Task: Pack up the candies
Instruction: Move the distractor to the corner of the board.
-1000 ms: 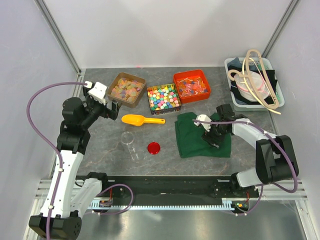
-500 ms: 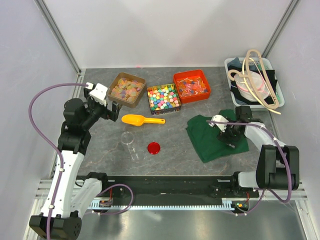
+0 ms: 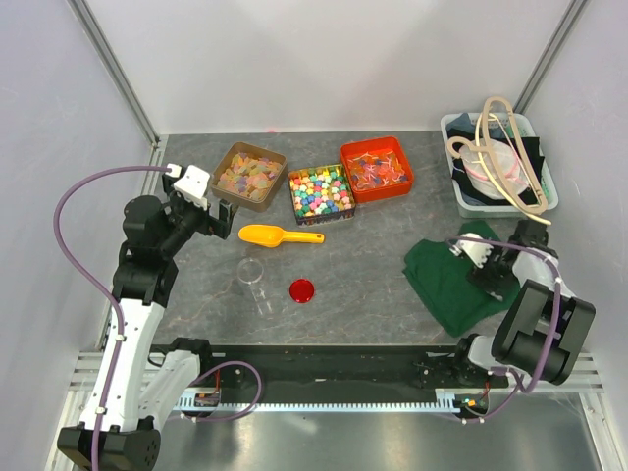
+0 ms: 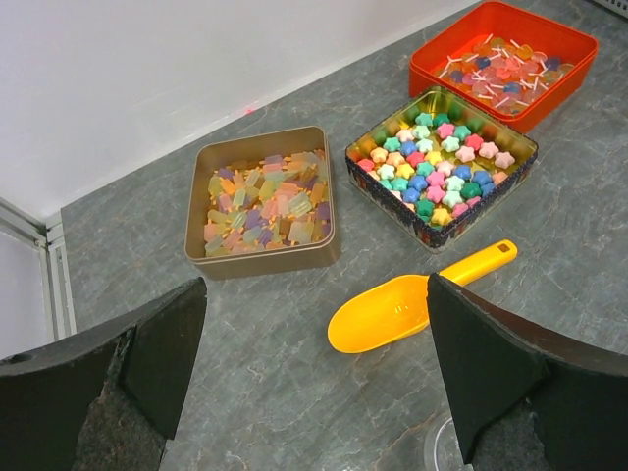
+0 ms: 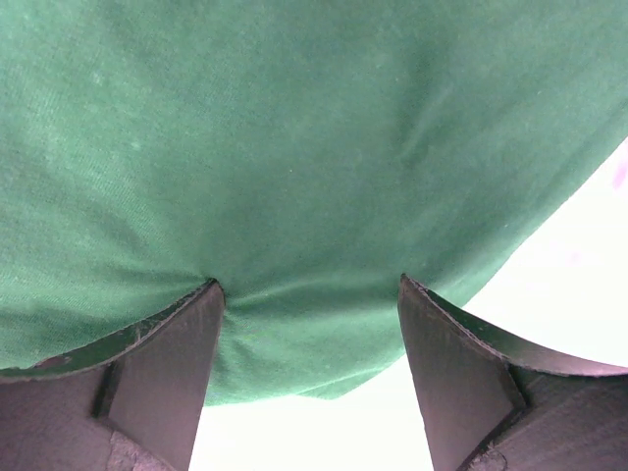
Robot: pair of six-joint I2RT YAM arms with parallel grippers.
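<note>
The candies (image 4: 260, 201) are lying unpacked in their tin (image 4: 265, 263); left fingers (image 4: 137, 363) are gaping wide, right fingers (image 5: 147, 383) spread, perhaps pinning the cloth (image 5: 294, 147).

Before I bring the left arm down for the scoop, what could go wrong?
The clear cup stands close to the yellow scoop and is hard to see; the open left gripper could tip it. The right gripper presses the green cloth near the table's right edge, so it may slide off.

Pastel candies (image 4: 261, 201) fill a brown tin (image 4: 265, 265) behind a yellow scoop (image 4: 412, 299), framed by the wide-spread jaws of the left gripper (image 4: 316, 289).
</note>
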